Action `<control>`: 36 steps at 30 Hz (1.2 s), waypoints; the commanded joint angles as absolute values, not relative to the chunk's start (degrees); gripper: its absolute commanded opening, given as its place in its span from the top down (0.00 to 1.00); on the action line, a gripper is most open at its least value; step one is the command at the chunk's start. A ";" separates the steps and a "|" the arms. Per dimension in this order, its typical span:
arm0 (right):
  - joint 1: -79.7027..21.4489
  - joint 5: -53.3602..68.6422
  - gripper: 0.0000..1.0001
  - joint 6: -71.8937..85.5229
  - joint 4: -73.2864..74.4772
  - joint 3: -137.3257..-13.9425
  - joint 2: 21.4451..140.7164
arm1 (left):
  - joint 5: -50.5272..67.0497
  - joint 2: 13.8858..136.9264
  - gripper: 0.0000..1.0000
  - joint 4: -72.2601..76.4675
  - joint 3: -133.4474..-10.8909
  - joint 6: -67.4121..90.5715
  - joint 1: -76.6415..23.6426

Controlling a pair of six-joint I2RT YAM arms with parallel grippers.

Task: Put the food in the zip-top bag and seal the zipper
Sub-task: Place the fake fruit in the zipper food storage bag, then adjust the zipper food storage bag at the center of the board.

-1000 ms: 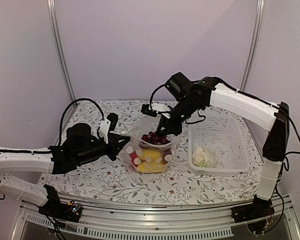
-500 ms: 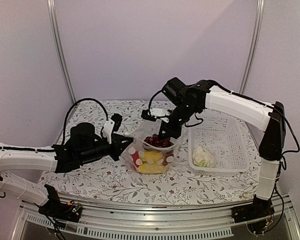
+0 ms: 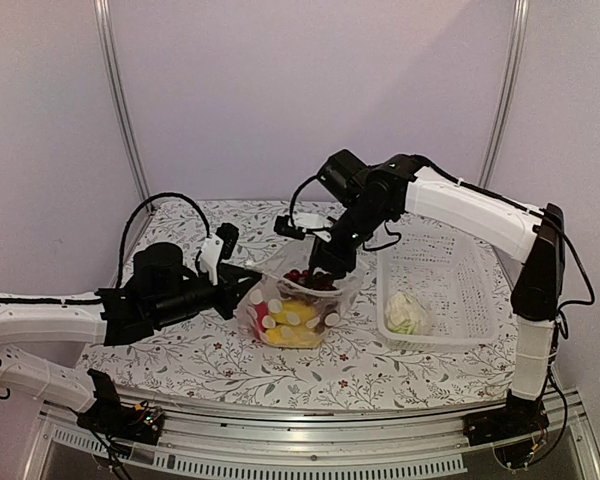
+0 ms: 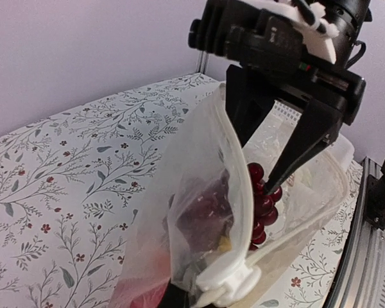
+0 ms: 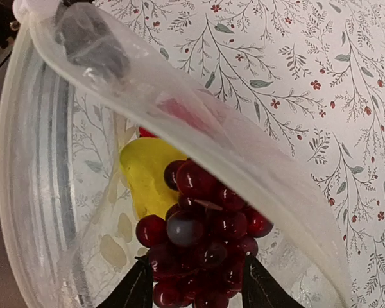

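From above, a clear zip-top bag stands open on the flowered table between two robot arms. The left claw is clamped fully shut on the bag's rim, and the bag spreads away from it towards the right claw, which points down into the mouth. Yellow pieces fill the bag's bottom, below the right claw.

This view also shows the white slotted basket. It sits on the right claw's outer side, well apart from the left claw, with a white cauliflower lying in it.

The left wrist view shows the right claw side on. Its two black fingers are parted about halfway, with a plain gap between them. A dark red grape bunch sits at their tips, inside the bag. The zipper, a thick pale strip along the mouth edge, rises from the left claw and passes in front of the grapes.

The right wrist view looks straight down between its own fingertips. The grape bunch lies between them, resting on a yellow piece with a sliver of red beside it. Whether the fingertips press on the bunch cannot be told. At the far rim, the left claw is a dark blur through the plastic.
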State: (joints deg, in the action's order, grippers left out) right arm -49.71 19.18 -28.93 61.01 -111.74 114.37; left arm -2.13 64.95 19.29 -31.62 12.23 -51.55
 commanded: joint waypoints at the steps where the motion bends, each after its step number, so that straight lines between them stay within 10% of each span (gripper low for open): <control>1: -50.81 23.49 0.53 -30.75 63.02 -113.82 109.83 | -3.22 64.96 1.00 19.88 -31.59 11.17 -51.73; 20: -45.39 5.38 0.40 -30.27 51.41 -101.88 105.24 | -3.43 62.90 1.00 21.88 -28.59 12.56 -51.70; 30: -45.43 8.88 0.97 -29.12 53.28 -105.00 107.72 | -2.77 63.68 1.00 23.51 -27.77 13.55 -51.78; 36: -45.43 10.54 0.97 -29.43 55.60 -105.90 103.90 | -3.21 65.05 1.00 24.81 -28.17 13.45 -51.79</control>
State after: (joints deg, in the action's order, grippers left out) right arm -45.30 8.40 -29.36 53.39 -103.98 108.09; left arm -3.29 64.12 21.91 -28.73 13.23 -51.59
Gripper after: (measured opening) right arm 0.025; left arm 0.003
